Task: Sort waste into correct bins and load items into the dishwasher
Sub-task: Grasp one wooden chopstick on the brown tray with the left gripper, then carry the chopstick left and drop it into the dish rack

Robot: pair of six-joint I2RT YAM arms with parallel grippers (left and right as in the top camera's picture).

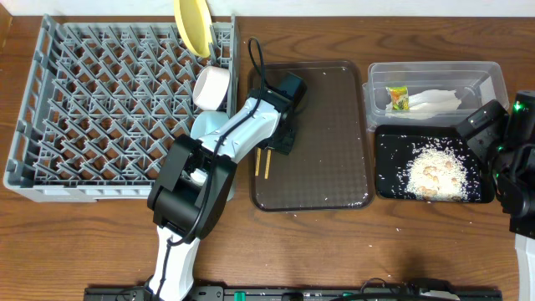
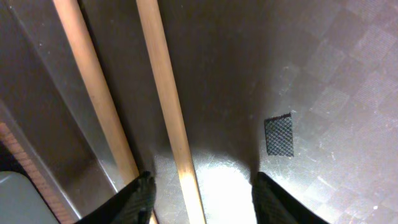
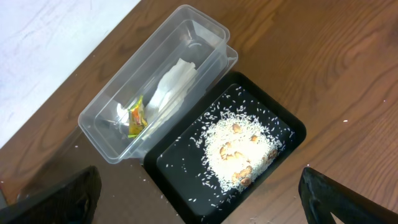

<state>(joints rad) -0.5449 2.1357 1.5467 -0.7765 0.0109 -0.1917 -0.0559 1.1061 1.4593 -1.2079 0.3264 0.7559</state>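
Dish rack [image 1: 50,100] is occupying the counter's [image 1: 418,242] left end, carrying the yellow plate [image 1: 192,23] upright at its back right corner. The white bowl [image 1: 213,84] and light blue bowl [image 1: 207,127] are sitting along its right edge. Left tool [image 2: 205,199] is hanging over the brown tray's [image 1: 334,125] left edge, fingers standing apart with 1 of the 2 chopsticks [image 2: 165,93] lying between them, unclamped. At the counter's right end, wrapper [image 3: 137,117] and napkin [image 3: 171,87] are lying in the clear tub [image 3: 193,31]. Rice [image 3: 239,149] is sitting in the black tray [image 3: 174,168]. Right tool [image 3: 208,208] is hanging above both, spread wide, holding nothing.
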